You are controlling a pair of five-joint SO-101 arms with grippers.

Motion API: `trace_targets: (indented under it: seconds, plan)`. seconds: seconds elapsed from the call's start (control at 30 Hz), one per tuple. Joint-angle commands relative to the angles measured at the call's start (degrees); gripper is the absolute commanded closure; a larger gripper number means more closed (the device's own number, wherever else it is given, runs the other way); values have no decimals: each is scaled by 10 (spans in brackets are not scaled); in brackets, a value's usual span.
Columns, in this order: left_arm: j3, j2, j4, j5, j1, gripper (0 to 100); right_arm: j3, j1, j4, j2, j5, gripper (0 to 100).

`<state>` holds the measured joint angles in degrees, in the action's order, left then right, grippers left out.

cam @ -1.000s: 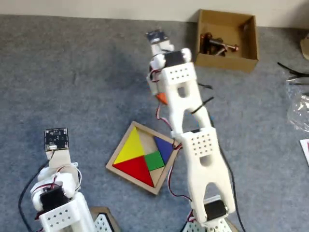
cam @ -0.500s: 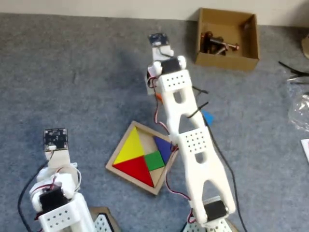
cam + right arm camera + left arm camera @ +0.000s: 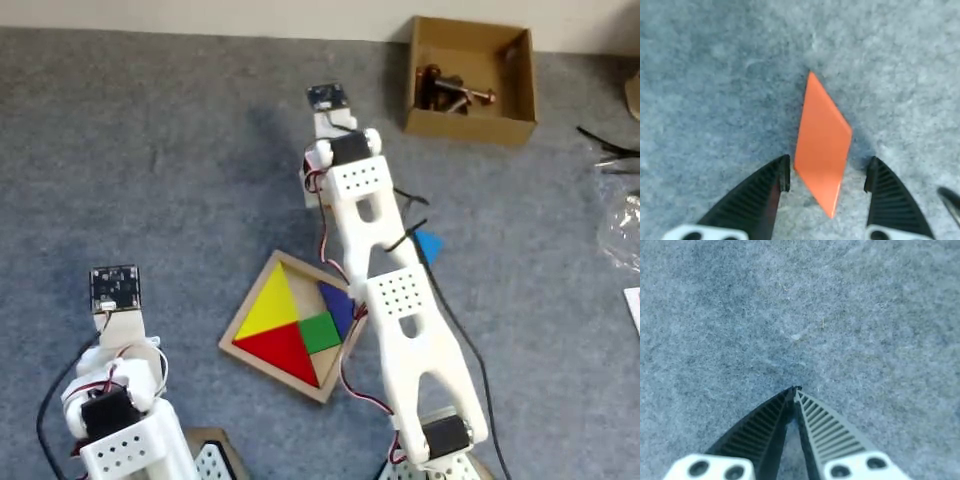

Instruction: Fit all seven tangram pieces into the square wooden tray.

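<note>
From above, finds the wooden tray near the middle of the grey carpet, with 4 tangram pieces seated and bare wood left for 3 more. Finds a light blue piece loose just beside the right arm, stretched beyond the tray.

At the left wrist, shows the left gripper pinched together on nothing, low over carpet, likely parked clear.

At the right wrist, shows the right gripper spread wide, straddling the orange parallelogram lying flat, seemingly poised to close across its width.
</note>
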<state>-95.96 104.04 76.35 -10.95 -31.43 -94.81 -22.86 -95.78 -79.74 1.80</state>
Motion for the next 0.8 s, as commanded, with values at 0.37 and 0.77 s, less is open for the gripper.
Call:
trace_targets:
  seconds: [0.37,0.77]
  plan:
    - [-12,3,3,5,8,995,-42,-2,22,5,6,768]
    - [-12,3,3,5,8,995,-42,-2,22,23,5,778]
